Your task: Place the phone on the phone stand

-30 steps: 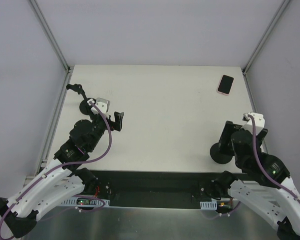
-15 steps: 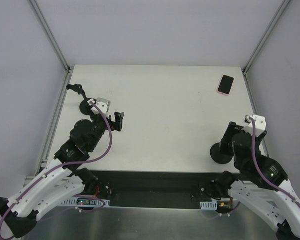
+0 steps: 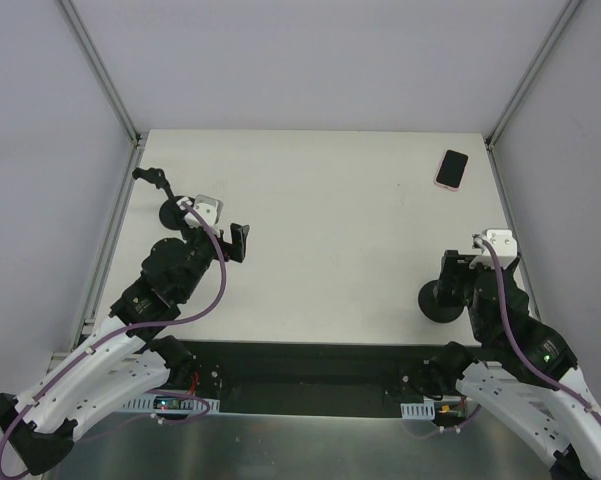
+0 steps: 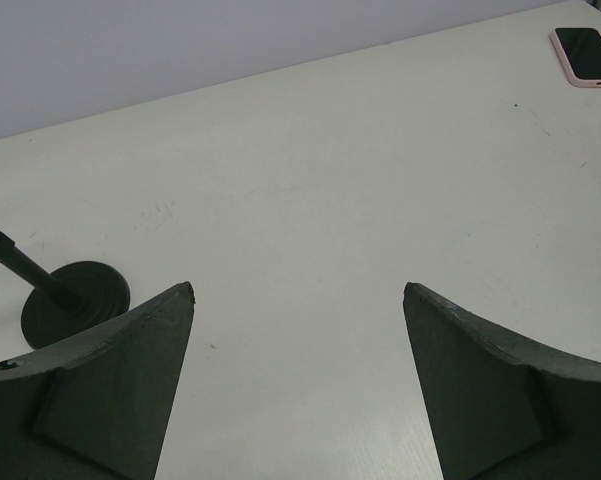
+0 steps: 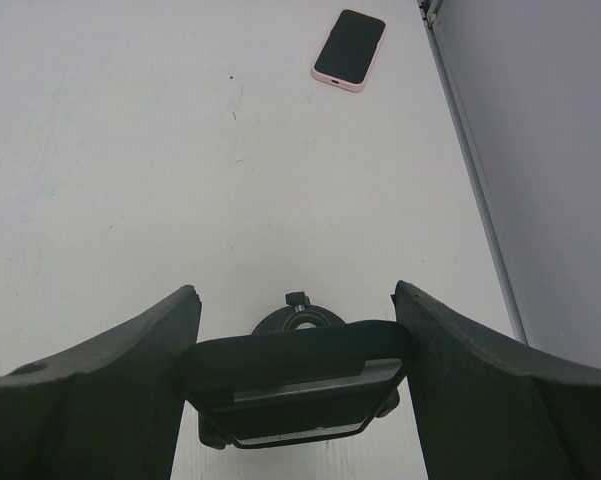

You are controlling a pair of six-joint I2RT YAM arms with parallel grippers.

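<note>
Right wrist view: shows the right gripper (image 5: 295, 290) with fingers (image 5: 110, 380) pressed against both ends of the phone stand (image 5: 295, 365) cradle, apparently clamped on it. Locates the phone (image 5: 349, 49) lying flat, dark screen up, near the far right corner of the counter (image 5: 130, 170), well apart from the stand. Finds the left gripper (image 4: 298, 290) with fingers apart and holding nothing, near a second stand (image 4: 77, 300). Judged step: steadying or positioning the stand. Recommend keeping its base flat and the cradle accessible, then taking the phone by its long edges.

no legible text, no labels, no numbers
</note>
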